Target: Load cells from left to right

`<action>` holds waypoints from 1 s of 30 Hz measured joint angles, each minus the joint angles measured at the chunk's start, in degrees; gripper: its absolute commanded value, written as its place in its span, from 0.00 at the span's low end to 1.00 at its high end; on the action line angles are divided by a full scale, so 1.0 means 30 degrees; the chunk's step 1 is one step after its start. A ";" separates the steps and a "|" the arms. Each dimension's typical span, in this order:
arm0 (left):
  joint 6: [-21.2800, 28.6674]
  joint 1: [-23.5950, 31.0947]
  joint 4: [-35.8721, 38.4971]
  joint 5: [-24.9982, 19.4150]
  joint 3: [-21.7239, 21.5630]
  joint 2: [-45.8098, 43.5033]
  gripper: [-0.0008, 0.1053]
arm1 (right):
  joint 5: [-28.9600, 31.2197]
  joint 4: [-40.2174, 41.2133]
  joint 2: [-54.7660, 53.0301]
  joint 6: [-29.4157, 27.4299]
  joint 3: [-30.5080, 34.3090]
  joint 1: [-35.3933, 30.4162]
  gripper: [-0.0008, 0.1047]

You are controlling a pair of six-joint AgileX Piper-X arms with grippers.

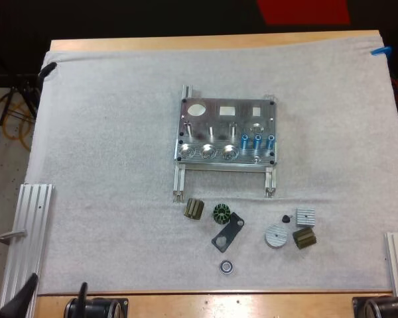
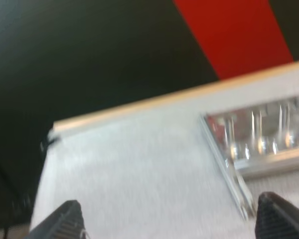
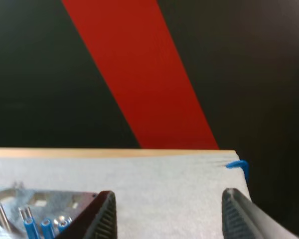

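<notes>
1. The left hand (image 2: 172, 224) is spread wide and grips nothing. It hangs over bare mat (image 1: 106, 165), with the fixture's near-left corner ahead of it. Judgement: a ready stance, clear of the work.
2. The right hand (image 3: 169, 219) is also spread and empty, and looks across the mat toward the desk's (image 1: 186, 43) far edge. The fixture's corner lies just beside one finger.
3. One fixture (image 1: 225, 132) sits mid-mat and square to the desk. Judgement: this puts it within reach of both arms.
4. Three cells (image 1: 257, 140) stand upright in a row at the fixture's front right, close together. Judgement: upright seating leaves their tops free for a pinch from above.
5. Three round sockets (image 1: 207, 154) lie along the fixture's front left. Whether they are filled cannot be told.
6. Eight loose parts lie on the mat nearer the arms than the fixture:
   - two olive blocks (image 1: 194, 209)
   - one green ring (image 1: 221, 213)
   - one dark plate (image 1: 227, 232)
   - one bearing (image 1: 226, 266)
   - one black bit (image 1: 286, 218)
   - one silver disc (image 1: 276, 235)
   - one silver square (image 1: 305, 216)
7. Two rails (image 1: 26, 238) lie at the mat's side edges.
</notes>
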 measured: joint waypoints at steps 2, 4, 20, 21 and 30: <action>0.0000 -0.0008 0.0681 0.0000 0.0005 0.0000 0.66 | 0.0000 0.0000 -0.1091 0.0404 0.0354 0.0000 0.45; 0.0000 -0.0008 0.0908 0.0000 0.0005 0.0000 0.66 | 0.0250 0.0000 -0.1964 0.0641 0.0729 0.0000 0.45; 0.0262 -0.0008 -0.1291 0.0000 0.2742 0.0000 0.66 | 0.1595 -0.0040 -0.2509 0.1351 0.3533 0.0000 0.45; 0.0262 -0.0008 -0.1908 0.0000 0.3610 0.0000 0.66 | 0.1164 -0.0229 -0.2509 0.1351 0.4125 0.0000 0.45; 0.0262 -0.0008 -0.4303 0.0000 0.9537 0.0074 0.66 | -0.0039 0.0208 -0.2471 0.1351 0.7206 0.0000 0.45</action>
